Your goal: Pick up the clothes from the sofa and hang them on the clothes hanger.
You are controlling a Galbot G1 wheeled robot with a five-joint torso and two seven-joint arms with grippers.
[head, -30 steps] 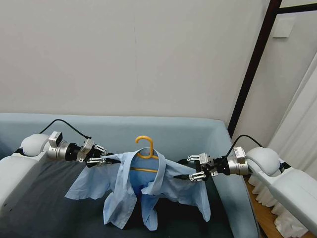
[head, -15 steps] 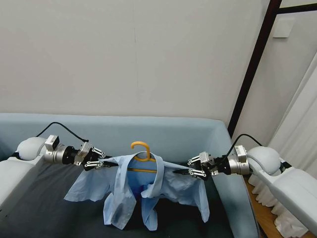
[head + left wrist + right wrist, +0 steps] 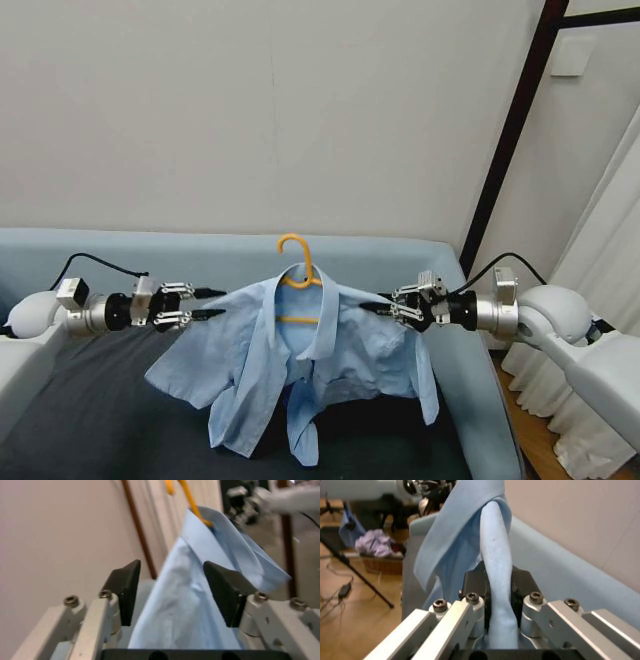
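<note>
A light blue shirt (image 3: 330,350) hangs open on an orange hanger (image 3: 293,245), held up above the blue sofa (image 3: 100,250). My right gripper (image 3: 385,310) is shut on the shirt's shoulder; in the right wrist view the cloth (image 3: 495,555) runs pinched between the jaws of that gripper (image 3: 495,588). My left gripper (image 3: 208,303) is at the other shoulder tip. In the left wrist view its fingers (image 3: 125,588) stand wide apart, with the shirt (image 3: 185,603) loose between them and the hanger (image 3: 187,498) beyond.
The sofa's dark seat (image 3: 80,420) lies under the shirt. A dark door frame (image 3: 510,130) and a white curtain (image 3: 600,270) stand on the right. The right wrist view shows a basket of purple cloth (image 3: 375,545) and a stand leg (image 3: 355,573) on the floor.
Both arms rose, lifting the shirt and hanger higher and spreading the shirt. The left gripper drew back to the left and its fingers came apart.
</note>
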